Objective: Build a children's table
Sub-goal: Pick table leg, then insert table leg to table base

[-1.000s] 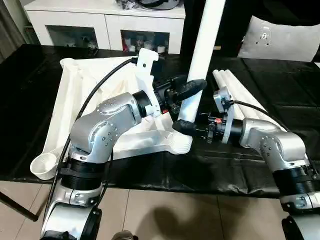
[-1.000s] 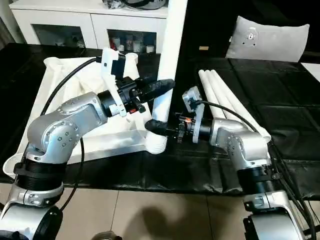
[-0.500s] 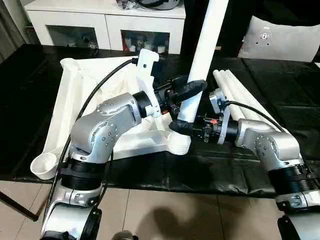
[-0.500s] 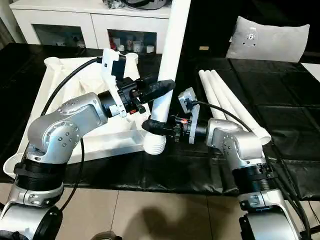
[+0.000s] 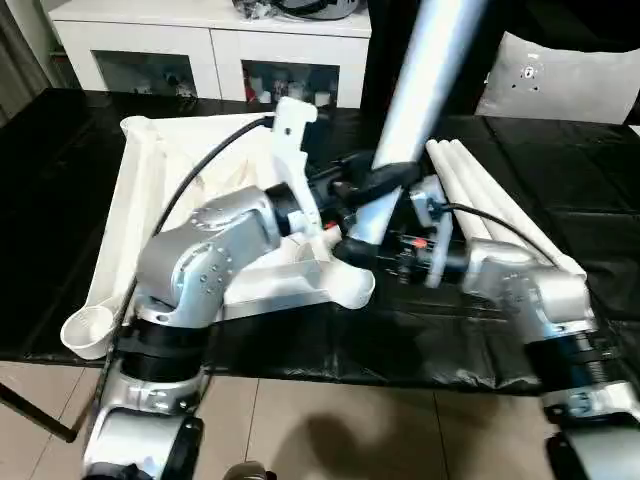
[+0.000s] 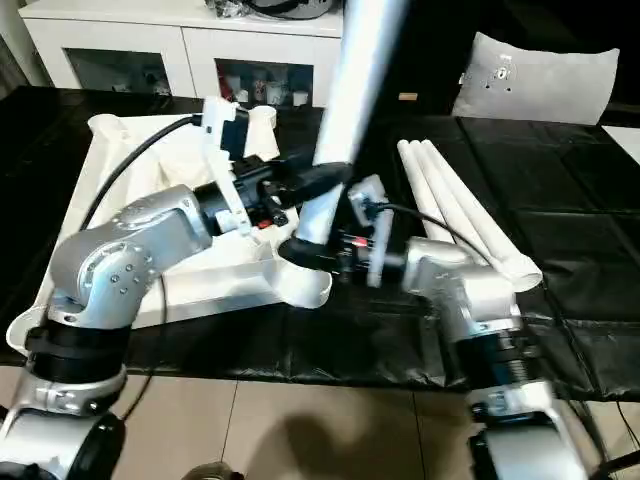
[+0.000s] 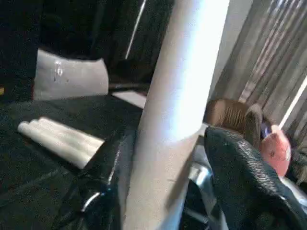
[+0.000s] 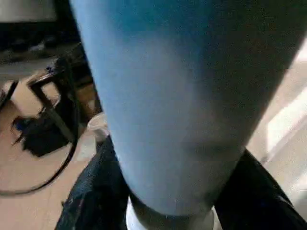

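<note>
A: On the black table (image 5: 60, 200), what lies at the left?

B: The white tabletop (image 5: 140, 190), upside down, with round sockets at its corners. One white leg (image 5: 420, 80) is held in the air, tilted.

A: And further right?

B: Three spare legs (image 6: 460, 210) lie side by side; a grey cushion (image 6: 540, 75) sits behind.

A: The arms?

B: Both reach inward. The left gripper (image 5: 375, 178) has a finger on each side of the leg; the right gripper (image 5: 352, 250) clasps it lower, just above its end.

Smooth white plastic leg (image 5: 425, 75) and table top (image 5: 140, 190); glossy black sheet (image 5: 560, 190); silvery metal forearms.
</note>
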Robot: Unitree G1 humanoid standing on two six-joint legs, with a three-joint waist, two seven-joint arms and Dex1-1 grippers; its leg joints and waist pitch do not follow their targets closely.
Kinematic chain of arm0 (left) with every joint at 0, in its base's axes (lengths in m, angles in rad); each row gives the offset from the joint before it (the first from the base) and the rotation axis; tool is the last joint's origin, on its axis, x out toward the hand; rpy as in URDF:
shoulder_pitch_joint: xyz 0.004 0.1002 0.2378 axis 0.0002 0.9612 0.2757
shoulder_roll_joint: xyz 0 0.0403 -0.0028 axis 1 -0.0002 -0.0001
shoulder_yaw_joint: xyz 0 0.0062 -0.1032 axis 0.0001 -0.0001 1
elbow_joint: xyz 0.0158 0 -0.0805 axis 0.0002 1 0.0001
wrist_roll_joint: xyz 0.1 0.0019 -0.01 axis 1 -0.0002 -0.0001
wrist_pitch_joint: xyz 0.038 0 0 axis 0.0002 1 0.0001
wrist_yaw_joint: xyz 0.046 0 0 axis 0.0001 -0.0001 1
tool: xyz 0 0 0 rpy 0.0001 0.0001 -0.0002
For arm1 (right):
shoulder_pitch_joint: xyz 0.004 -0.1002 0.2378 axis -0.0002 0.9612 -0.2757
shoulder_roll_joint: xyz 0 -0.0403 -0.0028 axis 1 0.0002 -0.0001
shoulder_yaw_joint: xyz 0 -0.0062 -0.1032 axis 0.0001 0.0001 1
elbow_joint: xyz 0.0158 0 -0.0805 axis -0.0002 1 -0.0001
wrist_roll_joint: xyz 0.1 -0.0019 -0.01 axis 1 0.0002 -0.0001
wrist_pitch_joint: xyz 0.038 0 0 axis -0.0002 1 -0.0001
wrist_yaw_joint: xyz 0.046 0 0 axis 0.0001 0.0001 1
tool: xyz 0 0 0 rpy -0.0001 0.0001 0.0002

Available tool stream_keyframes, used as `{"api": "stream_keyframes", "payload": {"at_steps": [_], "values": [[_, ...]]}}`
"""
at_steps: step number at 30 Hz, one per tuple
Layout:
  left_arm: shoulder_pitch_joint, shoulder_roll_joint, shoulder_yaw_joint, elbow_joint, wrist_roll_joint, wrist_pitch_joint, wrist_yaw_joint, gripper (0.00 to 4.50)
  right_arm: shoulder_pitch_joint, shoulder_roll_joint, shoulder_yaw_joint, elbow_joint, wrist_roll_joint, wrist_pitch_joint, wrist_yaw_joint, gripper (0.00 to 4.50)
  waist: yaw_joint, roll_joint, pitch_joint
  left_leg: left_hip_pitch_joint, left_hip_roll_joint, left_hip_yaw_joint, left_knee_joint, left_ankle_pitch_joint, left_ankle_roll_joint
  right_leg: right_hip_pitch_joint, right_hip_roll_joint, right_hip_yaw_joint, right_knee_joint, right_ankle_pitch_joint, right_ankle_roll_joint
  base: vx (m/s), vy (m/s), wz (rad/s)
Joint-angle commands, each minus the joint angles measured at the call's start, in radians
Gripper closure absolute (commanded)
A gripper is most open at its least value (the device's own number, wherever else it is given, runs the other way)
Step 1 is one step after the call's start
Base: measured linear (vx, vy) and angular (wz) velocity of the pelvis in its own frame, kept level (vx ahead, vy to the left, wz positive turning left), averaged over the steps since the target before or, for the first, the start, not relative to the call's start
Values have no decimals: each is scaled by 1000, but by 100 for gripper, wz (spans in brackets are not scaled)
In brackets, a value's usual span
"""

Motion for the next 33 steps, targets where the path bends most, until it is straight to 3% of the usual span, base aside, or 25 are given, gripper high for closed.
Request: {"api": "stream_keyframes", "payload": {"at_steps": [1, 3, 4, 5, 6, 7, 8, 10, 12, 14, 18, 23, 27, 30, 31, 33], "values": [[2, -18, -63, -86, -76, 23, -91, 157, -4, 3, -61, 24, -4, 6, -89, 261, -4, -1, -75, 12, 59, -19, -68, -52, 24, 61, -89, 54, -68, -121, -201, 0, 0, 0], [2, -21, -64, -86, -72, 30, -91, 119, 2, 2, -55, 17, -14, 4, -91, 261, -1, 3, -76, 14, 58, -20, -69, -49, 13, 62, -91, 54, -66, -121, -204, 0, 0, 0], [1, -21, -63, -79, -67, 29, -90, 115, 6, 0, -52, 15, -19, 1, -91, 262, 1, 9, -76, 19, 59, -17, -67, -58, 7, 55, -86, 54, -69, -114, -211, 0, 0, 0], [-1, -18, -60, -71, -58, 23, -89, 113, 10, -2, -49, 13, -23, -3, -89, 263, 0, 7, -74, 14, 57, -17, -68, -63, 8, 61, -85, 54, -66, -101, -212, 0, 0, 0], [-2, -13, -56, -64, -52, 16, -88, 104, 13, -6, -47, 14, -27, -9, -88, 263, -2, 6, -75, 11, 57, -18, -69, -70, 10, 65, -86, 53, -68, -101, -206, 0, 0, 0], [0, 3, -42, -59, -44, 6, -87, 88, 15, -9, -54, 25, -38, -32, -103, 263, -3, 11, -75, 10, 56, -20, -69, -73, 9, 66, -87, 53, -68, -105, -202, 0, 0, 0], [6, 28, -25, -54, -32, -6, -89, 79, 15, -13, -63, 41, -58, -59, -135, 263, -7, 6, -73, 10, 55, -19, -71, -88, 5, 67, -87, 53, -74, -129, -189, 0, 0, 0], [10, 45, -17, -50, -26, -9, -92, 78, 14, -16, -68, 49, -73, -70, -159, 263, -12, 13, -72, 10, 50, -19, -71, -102, -5, 68, -84, 52, -78, -174, -170, 0, 0, 0], [25, 102, -18, -42, 6, -22, -115, 72, 11, -24, -79, 58, -106, -95, -209, 263, -18, 20, -72, 11, 50, -20, -72, -109, -16, 66, -82, 51, -81, -201, -160, 0, 0, 0], [55, 190, -50, -32, 67, -54, -165, 38, 14, -27, -108, 51, -120, -112, -256, 263, -27, 20, -73, 11, 49, -20, -73, -110, -15, 65, -81, 50, -79, -216, -149, 0, 0, 0], [100, 313, -129, 13, 191, -131, -211, 38, 40, -40, -116, 0, -142, -113, -297, 263, -30, 29, -74, 15, 52, -21, -74, -100, -9, 59, -77, 52, -77, -190, -143, 0, 0, 0], [140, 406, -240, 105, 309, -209, -266, 38, 92, -47, -118, -59, -142, -114, -317, 263, -31, 32, -73, 17, 54, -20, -77, -117, -15, 57, -79, 53, -72, -153, -170, 0, 0, 0], [150, 413, -282, 214, 373, -293, -300, 74, 116, -39, -124, -95, -122, -101, -315, 263, -30, 34, -72, 17, 52, -21, -80, -155, -25, 61, -84, 55, -81, -208, -146, 0, 0, 0], [158, 415, -310, 290, 409, -368, -351, 87, 135, -32, -119, -125, -111, -86, -315, 263, -30, 39, -74, 18, 55, -24, -82, -159, -31, 60, -86, 55, -80, -199, -154, 0, 0, 0], [158, 417, -318, 306, 417, -390, -361, 111, 141, -30, -117, -135, -110, -83, -316, 263, -28, 43, -74, 18, 56, -24, -81, -158, -32, 59, -86, 55, -77, -186, -158, 0, 0, 0], [151, 413, -327, 346, 427, -425, -372, 116, 145, -25, -114, -144, -108, -78, -320, 263, -29, 42, -74, 16, 55, -23, -81, -153, -28, 60, -86, 55, -75, -154, -176, 0, 0, 0]]}}
